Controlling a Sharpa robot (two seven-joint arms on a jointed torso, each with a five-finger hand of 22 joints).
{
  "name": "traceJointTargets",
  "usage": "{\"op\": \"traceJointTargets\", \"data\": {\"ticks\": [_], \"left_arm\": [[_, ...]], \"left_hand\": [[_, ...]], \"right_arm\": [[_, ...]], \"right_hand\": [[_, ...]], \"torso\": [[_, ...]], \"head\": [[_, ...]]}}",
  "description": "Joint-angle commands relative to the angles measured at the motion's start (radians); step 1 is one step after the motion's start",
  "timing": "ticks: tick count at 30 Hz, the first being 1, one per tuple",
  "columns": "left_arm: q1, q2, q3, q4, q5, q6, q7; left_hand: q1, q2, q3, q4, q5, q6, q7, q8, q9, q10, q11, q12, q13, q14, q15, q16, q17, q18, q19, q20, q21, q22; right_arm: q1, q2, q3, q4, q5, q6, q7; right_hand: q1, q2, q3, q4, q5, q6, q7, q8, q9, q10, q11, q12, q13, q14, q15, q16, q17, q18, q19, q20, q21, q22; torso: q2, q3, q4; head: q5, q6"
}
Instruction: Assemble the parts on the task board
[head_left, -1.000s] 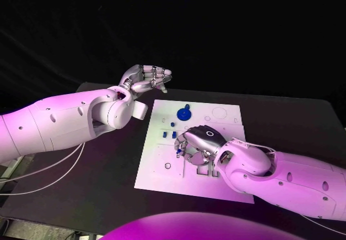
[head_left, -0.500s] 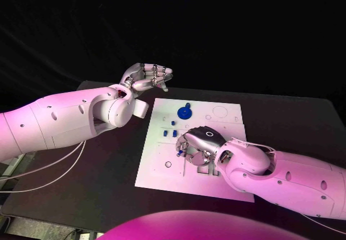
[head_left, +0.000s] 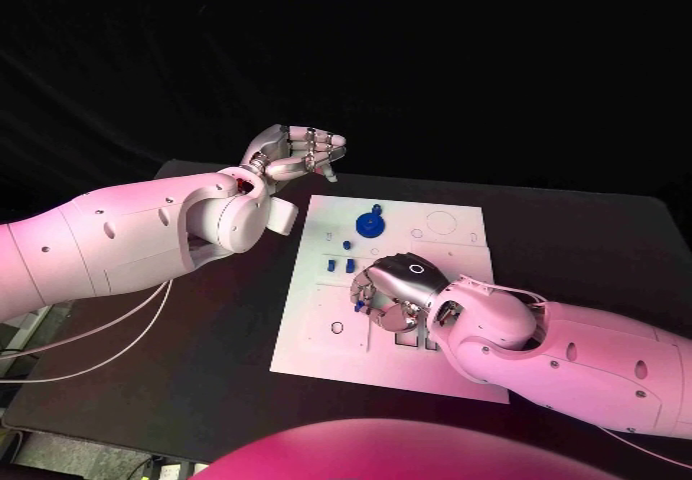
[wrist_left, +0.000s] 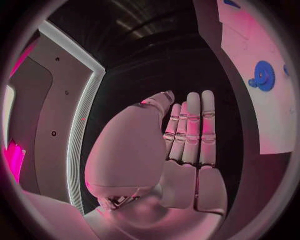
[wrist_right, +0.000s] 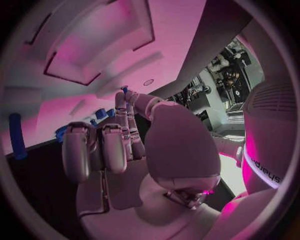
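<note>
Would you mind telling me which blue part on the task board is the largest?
The round blue gear at the far end of the task board; the other blue parts nearer the right hand are small pegs.

One legible mark: the word "sharpa" in dark lowercase letters, running aslant along the white curved housing of an arm (wrist_right: 265, 165) at the rim of the right wrist view. The flat white rectangular task board (head_left: 320, 330) carries faint outlines and small marks in the head view, but none resolves into letters or numbers. No print can be read on the small blue plastic parts (head_left: 371, 227) either.
</note>
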Motion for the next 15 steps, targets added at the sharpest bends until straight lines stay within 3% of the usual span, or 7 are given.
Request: {"op": "traceJointTargets", "data": {"ticks": [1, 15], "left_arm": [[0.001, 0.003, 0.001, 0.001, 0.005, 0.016, 0.002], [0.001, 0.005, 0.001, -0.001, 0.005, 0.016, 0.001]], "left_hand": [[-0.004, -0.007, 0.006, 0.002, 0.005, -0.004, 0.005, 0.004, -0.001, -0.006, -0.001, 0.001, -0.001, -0.005, 0.002, -0.004, -0.001, 0.009, -0.006, -0.001, 0.006, 0.001], [-0.005, -0.007, 0.008, 0.001, 0.005, -0.005, 0.005, 0.004, -0.001, -0.008, 0.0, 0.002, -0.001, -0.006, 0.002, -0.004, -0.001, 0.009, -0.007, 0.0, 0.007, 0.002]], "right_arm": [[-0.003, 0.002, 0.0, -0.002, -0.017, 0.008, 0.002], [-0.004, 0.016, -0.003, -0.017, -0.037, 0.07, -0.024]], "right_hand": [[-0.013, 0.0, -0.003, 0.001, 0.007, 0.009, 0.0, 0.003, 0.01, -0.004, 0.004, -0.004, 0.0, 0.058, -0.006, 0.001, 0.017, -0.012, 0.044, -0.005, -0.006, 0.2], [-0.021, -0.003, -0.007, 0.002, 0.01, 0.003, 0.002, 0.0, 0.01, -0.007, 0.006, -0.01, 0.0, 0.057, -0.004, -0.001, 0.014, -0.01, 0.04, -0.004, -0.016, 0.196]], "torso": [[0.001, -0.0008, 0.0009], [-0.001, -0.0002, 0.0002]], "head": [[-0.001, -0.001], [-0.005, -0.004]]}}
